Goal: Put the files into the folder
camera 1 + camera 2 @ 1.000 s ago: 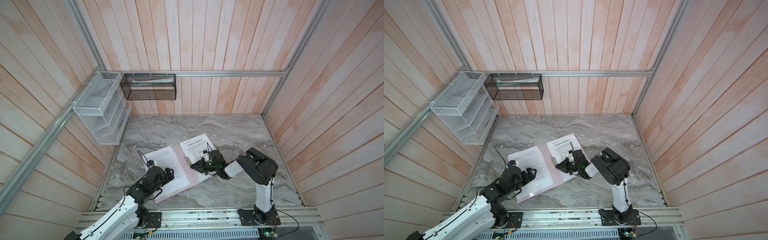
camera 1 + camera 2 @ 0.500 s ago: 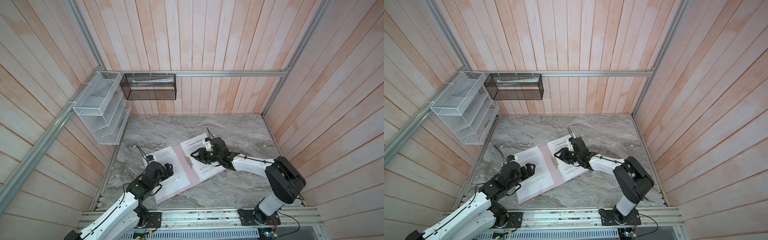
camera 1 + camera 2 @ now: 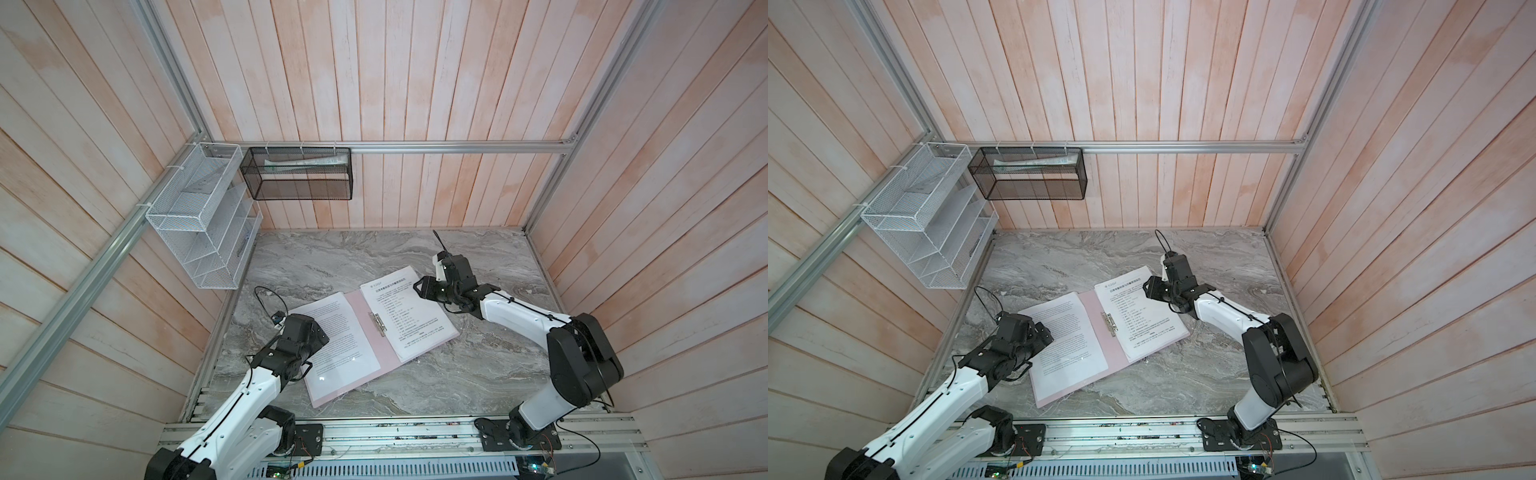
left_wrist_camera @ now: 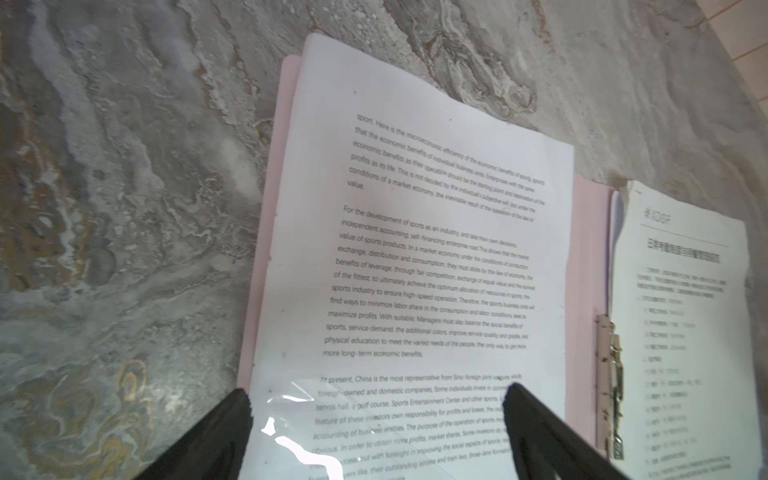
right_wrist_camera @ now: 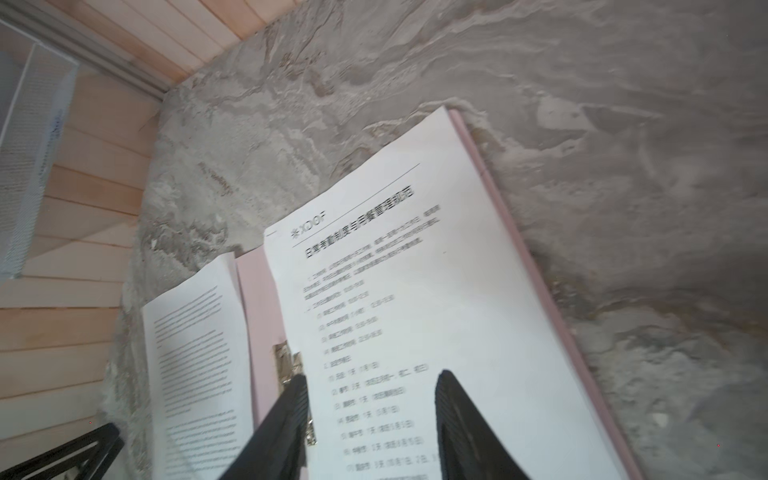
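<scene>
Right gripper [image 5: 370, 380] has slid from the folder's [image 3: 362, 307] clip [image 3: 377, 325] to its far corner, half open and empty. Left gripper [image 4: 376, 395] gapes wide over the folder's papers [image 4: 415, 257], holding nothing.

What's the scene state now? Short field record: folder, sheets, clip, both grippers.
folder: pink, open flat on table
text sheet: lying on left cover
headed sheet: lying on right cover
clip: along spine, at headed sheet's edge; clamped or not, cannot tell
left gripper: open, over text sheet
right gripper: open, over headed sheet
</scene>
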